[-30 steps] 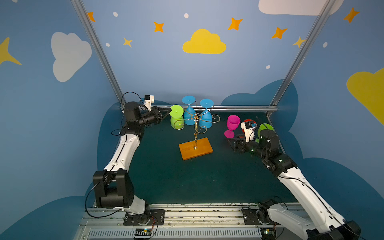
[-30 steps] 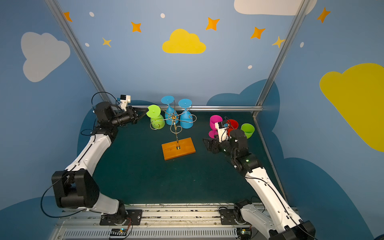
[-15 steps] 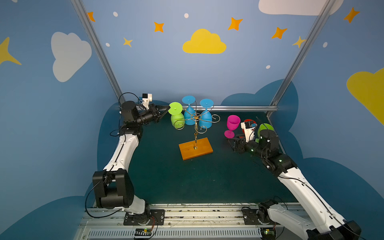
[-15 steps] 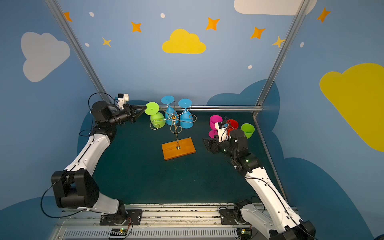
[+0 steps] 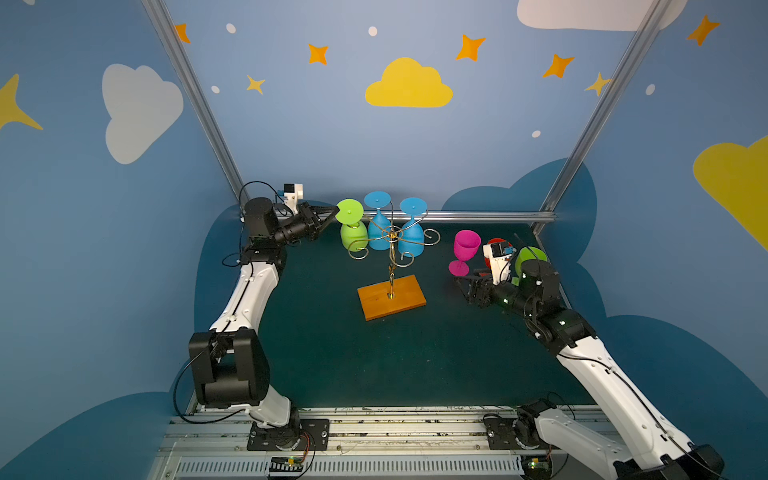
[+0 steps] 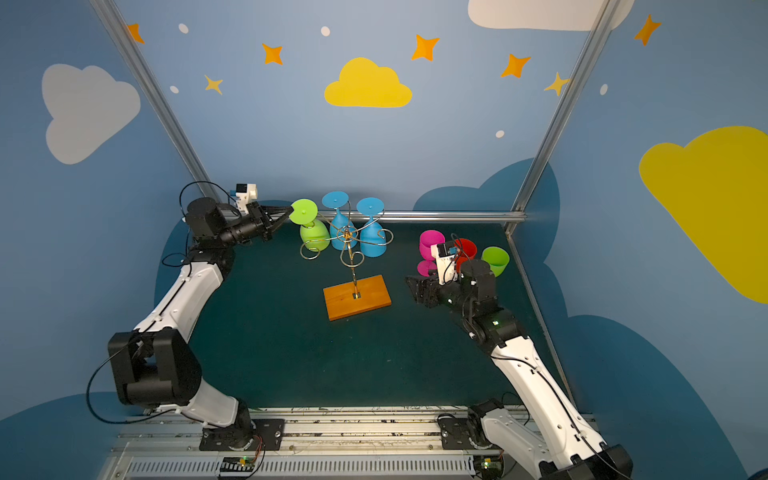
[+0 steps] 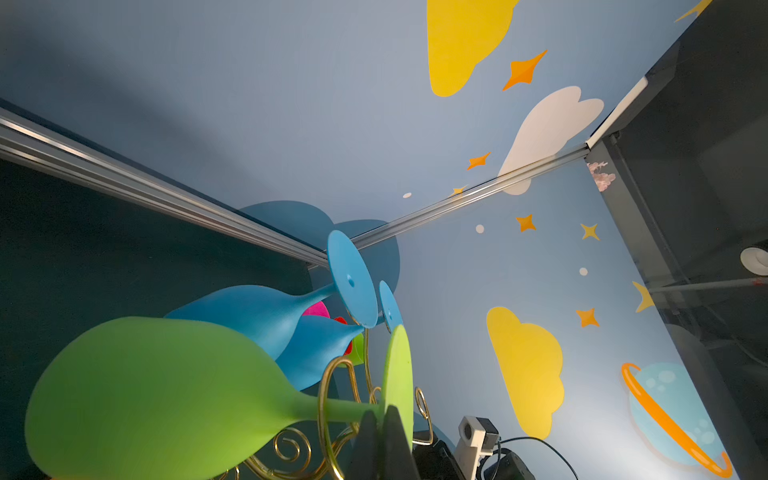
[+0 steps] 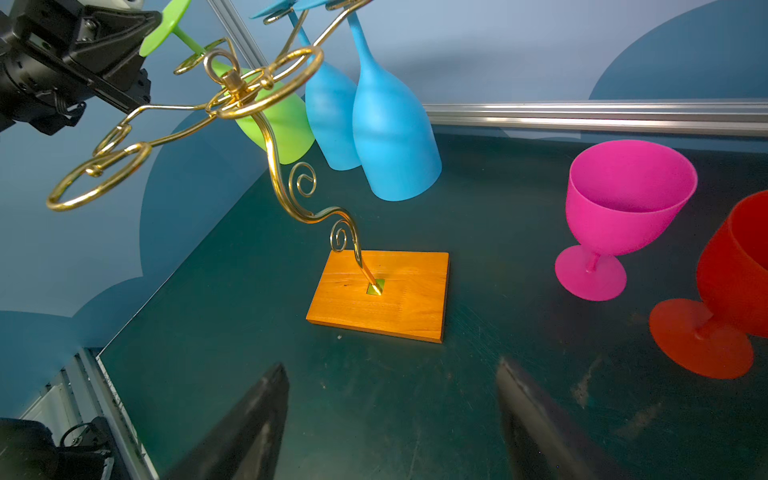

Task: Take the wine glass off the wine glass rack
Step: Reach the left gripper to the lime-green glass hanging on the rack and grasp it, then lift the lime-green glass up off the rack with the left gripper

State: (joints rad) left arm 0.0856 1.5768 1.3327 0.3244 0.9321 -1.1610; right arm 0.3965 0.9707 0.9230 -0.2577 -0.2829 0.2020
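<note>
The left tool [image 5: 333, 212] tugged the green wine glass [image 5: 353, 236] leftward.

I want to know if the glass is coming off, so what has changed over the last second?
The left end effector, shut on the foot of the green wine glass, has drawn back slightly toward the left wall and upward, taking the foot with it. The stem still passes through a loop of the wine glass rack. Nothing was let go. The open right end effector and the rack stayed put.
</note>
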